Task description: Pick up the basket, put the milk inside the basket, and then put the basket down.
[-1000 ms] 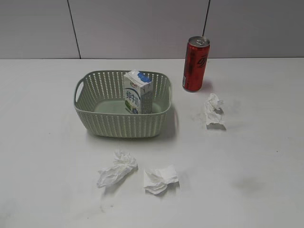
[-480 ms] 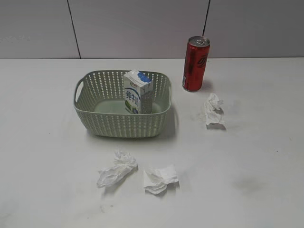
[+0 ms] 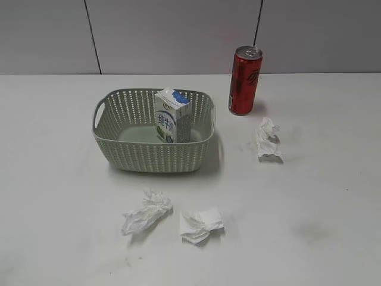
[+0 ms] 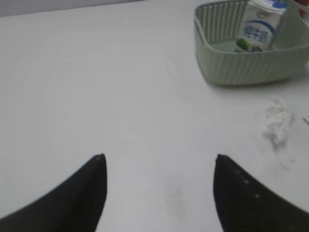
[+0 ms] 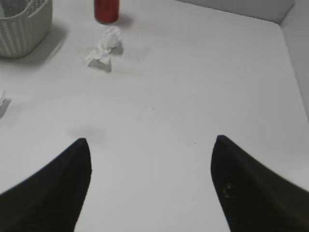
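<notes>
The basket point(image 3: 153, 132) sits flat on the white table point(image 3: 321, 196), left of centre in the exterior view. The milk point(image 3: 172, 115) stands upright inside it, toward the right half of the basket floor, its blue top corner rising above the rim. No arm shows in the exterior view.

A tall red can point(image 3: 245, 80) stands upright on the table behind and to the right of the basket, apart from it. One crumpled tissue point(image 3: 266, 139) lies in front of the can, to the right of the basket. Two more lie nearer the camera: a left tissue point(image 3: 146, 212) and a right tissue point(image 3: 201, 224), just beside each other and clear of the basket.

In the left wrist view the left claw point(image 4: 159, 193) is spread wide with nothing between its two dark fingers, over bare table, well apart from the basket point(image 4: 251, 63) at the top right of that view; the milk point(image 4: 258, 29) shows inside it.

In the right wrist view the right claw point(image 5: 150, 186) is likewise wide and empty over bare table. A corner of the basket point(image 5: 24, 26) shows at the top left, with the can point(image 5: 106, 10) cut off by the frame edge and a tissue point(image 5: 104, 48) below it; the small white shape at the left edge is probably another tissue.
</notes>
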`<state>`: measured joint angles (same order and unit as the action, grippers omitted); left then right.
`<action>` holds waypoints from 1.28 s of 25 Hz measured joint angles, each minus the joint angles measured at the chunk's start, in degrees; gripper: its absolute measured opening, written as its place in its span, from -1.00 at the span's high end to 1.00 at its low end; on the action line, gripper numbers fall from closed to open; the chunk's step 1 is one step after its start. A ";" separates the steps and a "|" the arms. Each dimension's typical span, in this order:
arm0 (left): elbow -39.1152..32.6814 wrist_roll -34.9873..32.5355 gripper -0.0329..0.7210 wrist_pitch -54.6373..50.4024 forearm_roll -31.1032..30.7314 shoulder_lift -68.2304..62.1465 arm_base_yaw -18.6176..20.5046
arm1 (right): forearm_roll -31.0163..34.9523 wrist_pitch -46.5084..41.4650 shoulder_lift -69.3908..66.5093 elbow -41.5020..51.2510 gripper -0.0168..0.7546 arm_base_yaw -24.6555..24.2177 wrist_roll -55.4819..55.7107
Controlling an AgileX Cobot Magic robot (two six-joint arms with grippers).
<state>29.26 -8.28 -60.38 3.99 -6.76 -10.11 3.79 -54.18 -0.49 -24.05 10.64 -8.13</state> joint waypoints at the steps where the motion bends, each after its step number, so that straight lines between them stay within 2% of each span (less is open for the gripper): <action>1: 0.00 0.00 -0.47 0.00 0.00 0.95 1.79 | 0.00 0.00 0.49 0.00 -0.57 -1.85 0.00; 4: 0.00 0.00 -0.47 0.11 0.00 3.34 5.92 | 0.20 0.00 0.78 0.00 -0.57 -4.64 0.00; 11: 0.00 0.00 -0.36 0.16 0.07 6.95 7.84 | 1.01 0.02 0.78 0.00 -0.57 -4.96 0.00; 32: -0.06 0.00 -0.22 0.16 0.14 7.08 8.49 | 1.43 0.02 0.78 0.00 -0.56 -5.74 0.00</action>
